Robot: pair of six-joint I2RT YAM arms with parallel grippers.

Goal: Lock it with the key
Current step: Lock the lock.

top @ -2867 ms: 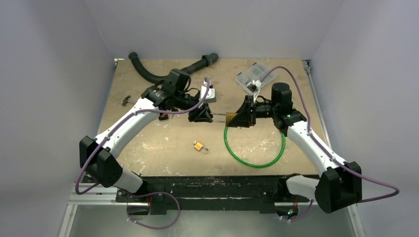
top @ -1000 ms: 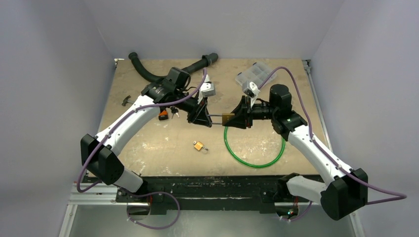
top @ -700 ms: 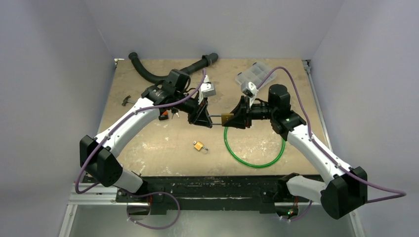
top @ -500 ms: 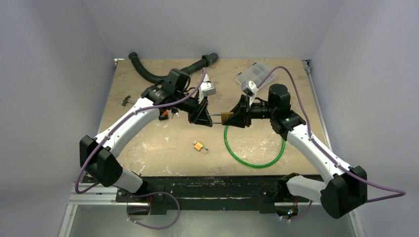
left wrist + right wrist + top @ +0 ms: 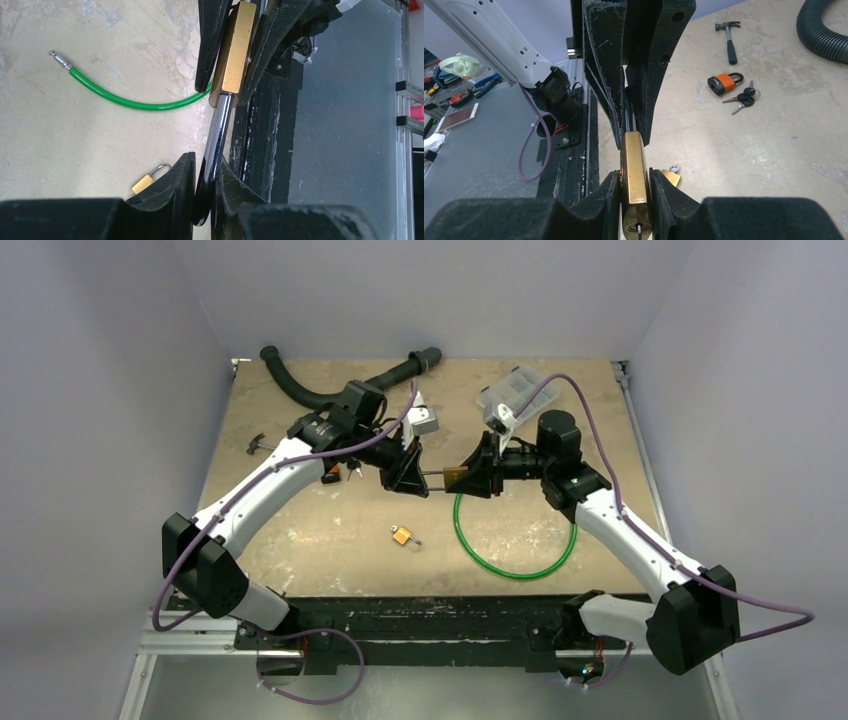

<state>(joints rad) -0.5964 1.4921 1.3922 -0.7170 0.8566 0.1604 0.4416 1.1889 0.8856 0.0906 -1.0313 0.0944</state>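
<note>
- Top view: the padlock point(image 5: 452, 477) hung in the air just past the cable point(image 5: 515, 570), over that green loop's far edge, between the two arms.
- The left gripper point(image 5: 415, 476) was closed on the padlock's shackle end and the right gripper point(image 5: 470, 478) on its brass end.
- A small padlock point(image 5: 403, 535) lay on the table point(image 5: 300, 530) near the cable, on the left arm's side.
- Left wrist view: the fingers point(image 5: 177, 185) were pinched narrow on the chrome shackle point(image 5: 220, 125), which ran up into the body point(image 5: 235, 50).
- The cable curved across the table behind the body. Only one shackle leg showed, so it could not be told whether the shackle was latched.
- Right wrist view: the pads point(image 5: 609, 195) clamped the body tight, its keyway end toward the camera. The keyway had no key in it.
- The keys point(image 5: 741, 97) lay on the table beside an orange padlock point(image 5: 724, 81), across the held padlock from the cable.
- Judgement: the padlock was secured by both grippers and neither held a key. Fetching, inserting and turning the key appeared left to do.
</note>
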